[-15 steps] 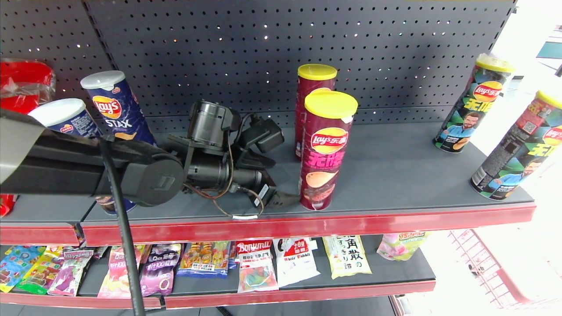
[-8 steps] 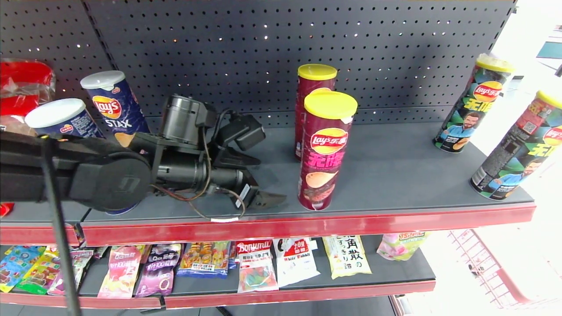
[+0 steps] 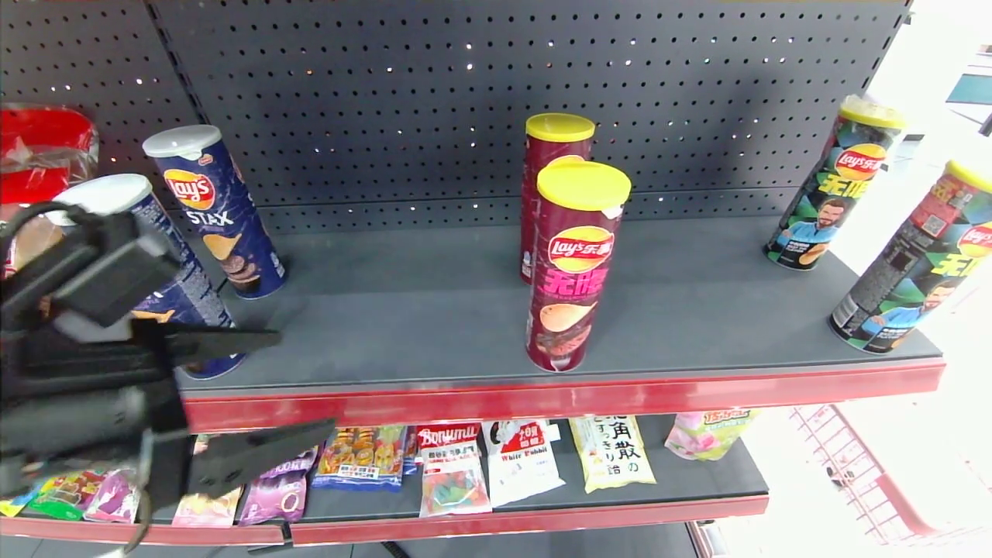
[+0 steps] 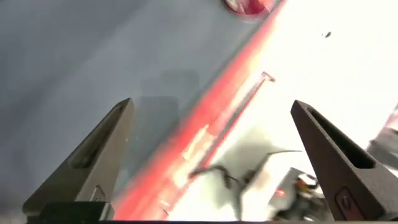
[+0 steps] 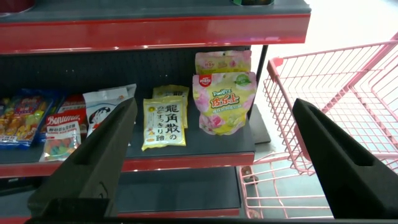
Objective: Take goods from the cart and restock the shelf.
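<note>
**Can shelved, both hands empty: next stop, the cart**

The maroon can [image 3: 577,263] stands upright at the front edge of the shelf [image 3: 403,310], about mid-length. Its twin [image 3: 556,151] is right behind it, toward the back panel, and nothing touches either one.

My left gripper [image 3: 306,380] hangs off the shelf's front left corner, fingers spread wide and holding nothing. The upper finger is just beside the nearer blue can [image 3: 167,271]. My right gripper [image 5: 216,102] is splayed open and empty too, facing the snack bags [image 5: 165,121] on the lower shelf. The pink cart [image 5: 336,124] sits off the right end.

So I judge the placing done and the fetch in hand. To do it well, I take the left arm straight out from the front edge, not sideways, or that finger clips the blue can. The jaws stay open. The right hand looks nearer the cart, so I'd lead with it and come over the wire rim from above. I can't see goods inside the cart from here, so I look first, then commit.
</note>
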Robot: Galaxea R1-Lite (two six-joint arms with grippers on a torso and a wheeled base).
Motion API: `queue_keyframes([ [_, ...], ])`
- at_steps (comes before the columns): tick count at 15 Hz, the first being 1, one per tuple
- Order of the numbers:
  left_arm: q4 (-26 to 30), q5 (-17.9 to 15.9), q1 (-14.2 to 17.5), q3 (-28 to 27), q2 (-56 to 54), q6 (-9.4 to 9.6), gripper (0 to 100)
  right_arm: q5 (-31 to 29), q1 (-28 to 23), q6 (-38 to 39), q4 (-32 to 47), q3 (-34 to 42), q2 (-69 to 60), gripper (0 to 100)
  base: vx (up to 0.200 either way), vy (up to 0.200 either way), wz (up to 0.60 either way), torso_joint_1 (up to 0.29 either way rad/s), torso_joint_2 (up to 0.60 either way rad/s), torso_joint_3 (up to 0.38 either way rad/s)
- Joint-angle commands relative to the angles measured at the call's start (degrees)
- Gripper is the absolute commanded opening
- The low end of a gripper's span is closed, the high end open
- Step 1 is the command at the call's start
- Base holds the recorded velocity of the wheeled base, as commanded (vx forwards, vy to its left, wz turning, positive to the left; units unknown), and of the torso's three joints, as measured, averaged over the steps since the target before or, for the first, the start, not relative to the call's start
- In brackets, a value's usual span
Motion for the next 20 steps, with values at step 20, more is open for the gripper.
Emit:
queue_keyframes([
  [20,-6.18,26.24,12.9,42.45,-57.92,-19.15,100,-0.04,0.04,0.27,0.0,0.09,-0.01,100,0.0,0.0,0.0,0.0,0.0,0.0],
])
